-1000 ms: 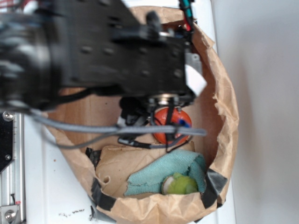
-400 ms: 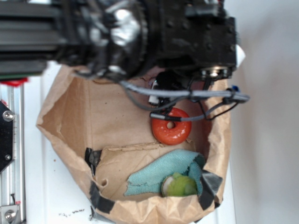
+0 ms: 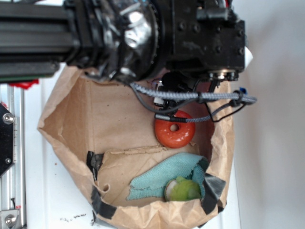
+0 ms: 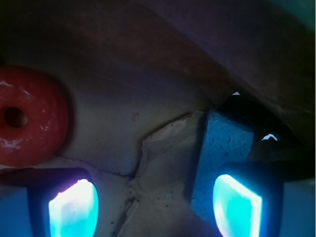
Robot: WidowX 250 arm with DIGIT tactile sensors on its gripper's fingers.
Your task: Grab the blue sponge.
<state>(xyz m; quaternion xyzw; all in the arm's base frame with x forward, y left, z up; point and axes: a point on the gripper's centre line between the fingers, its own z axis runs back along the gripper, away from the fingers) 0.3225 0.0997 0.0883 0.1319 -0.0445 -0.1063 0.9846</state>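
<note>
Orange ring off to my left, not the target; my gripper spread wide, holding nothing; blue sponge right of centre against the paper wall, right finger in front of it; grasp not started; must centre, descend, close.

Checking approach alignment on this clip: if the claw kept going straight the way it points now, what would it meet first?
Probably the brown paper floor between the fingers. The claw is open; its right finger overlaps the blue sponge, so that finger might touch the sponge first. Depth is unclear.
</note>
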